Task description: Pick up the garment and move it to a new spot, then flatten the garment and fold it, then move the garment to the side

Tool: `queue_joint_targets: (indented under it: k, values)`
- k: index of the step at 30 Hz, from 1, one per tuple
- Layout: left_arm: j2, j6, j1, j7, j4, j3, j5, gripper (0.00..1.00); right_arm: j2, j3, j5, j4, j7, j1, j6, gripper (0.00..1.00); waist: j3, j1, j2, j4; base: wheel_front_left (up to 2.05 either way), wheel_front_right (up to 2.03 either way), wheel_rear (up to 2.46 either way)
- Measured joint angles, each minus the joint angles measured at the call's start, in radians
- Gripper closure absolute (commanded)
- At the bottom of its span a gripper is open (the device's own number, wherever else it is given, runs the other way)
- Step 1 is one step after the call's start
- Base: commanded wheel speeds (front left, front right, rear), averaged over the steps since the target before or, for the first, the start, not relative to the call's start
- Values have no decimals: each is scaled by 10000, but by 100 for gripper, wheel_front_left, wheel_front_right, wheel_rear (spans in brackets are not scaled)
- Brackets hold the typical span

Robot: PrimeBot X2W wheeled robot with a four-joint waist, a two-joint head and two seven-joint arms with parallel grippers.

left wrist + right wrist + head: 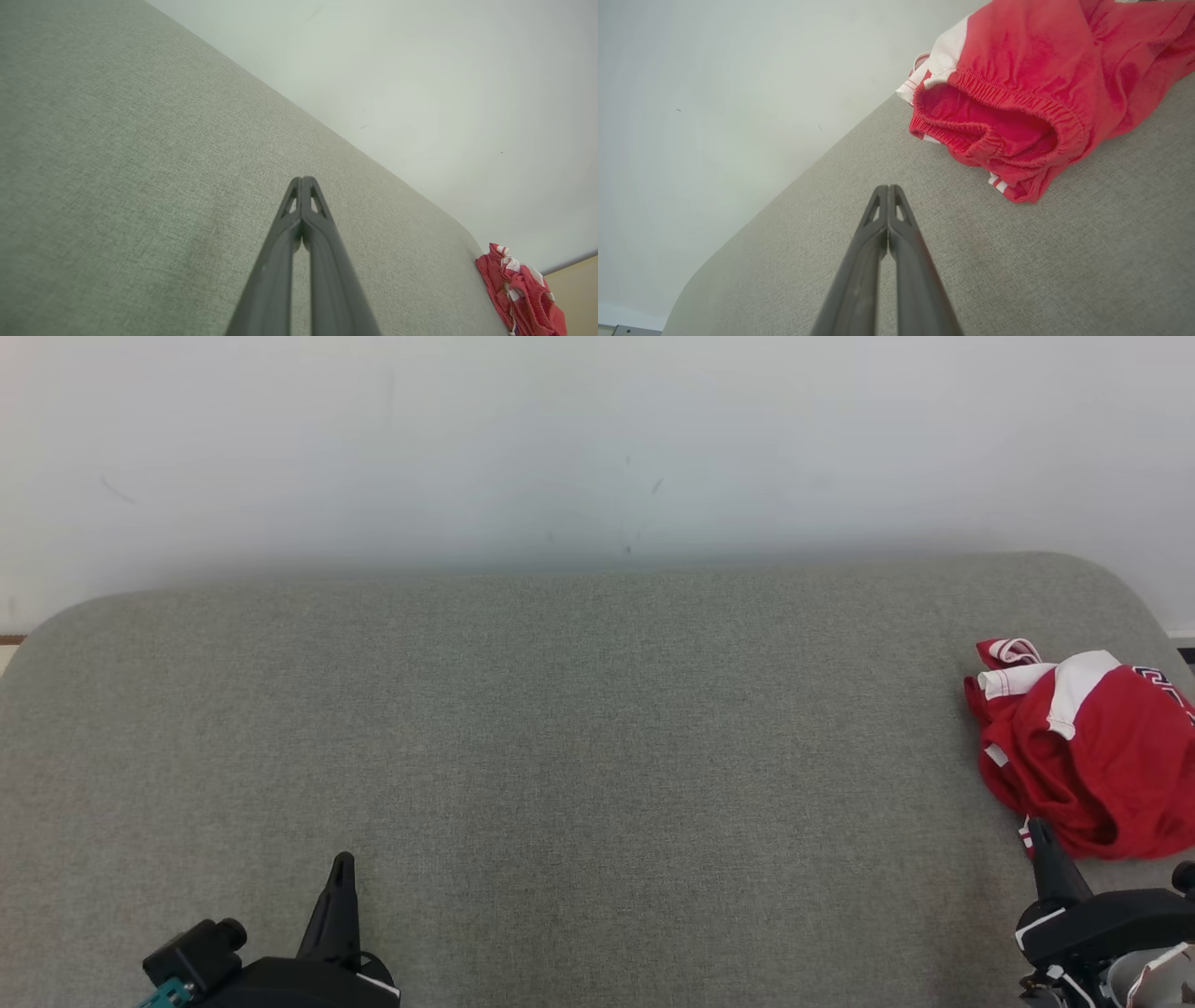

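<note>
Pickup not begun: our right gripper (888, 187) (pinched closed, like the left gripper (302, 179)) sits just beside the garment (1017, 70); we must spread it first.

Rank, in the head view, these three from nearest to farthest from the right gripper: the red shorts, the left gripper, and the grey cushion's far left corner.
1. Red shorts: at the right edge, just beyond the right gripper's shut fingers.
2. Left gripper: across the cushion, lower left.
3. Cushion's far left corner: upper left, farthest back.
</note>
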Motion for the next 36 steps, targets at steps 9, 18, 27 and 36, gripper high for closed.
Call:
queue_joint_targets:
  k: [9,18,27,36]
  values:
    - [-176,-353,-439,-42,537,-50,-1248,100,-140,-535,1210,721,435,-542,0,100,24,0,0,23,0,0,0]
    - [-339,-671,-849,-88,1041,-104,-2406,100,-270,-1022,2313,1361,830,-1023,0,100,47,0,0,45,0,0,0]
    - [-489,-968,-1242,-100,1484,-163,-3480,100,-397,-1480,3292,1964,1204,-1479,0,100,70,0,0,68,0,0,0]
    - [-625,-1229,-1598,-148,1914,-213,-4405,100,-506,-1896,4234,2520,1540,-1899,0,100,94,0,0,90,0,0,0]
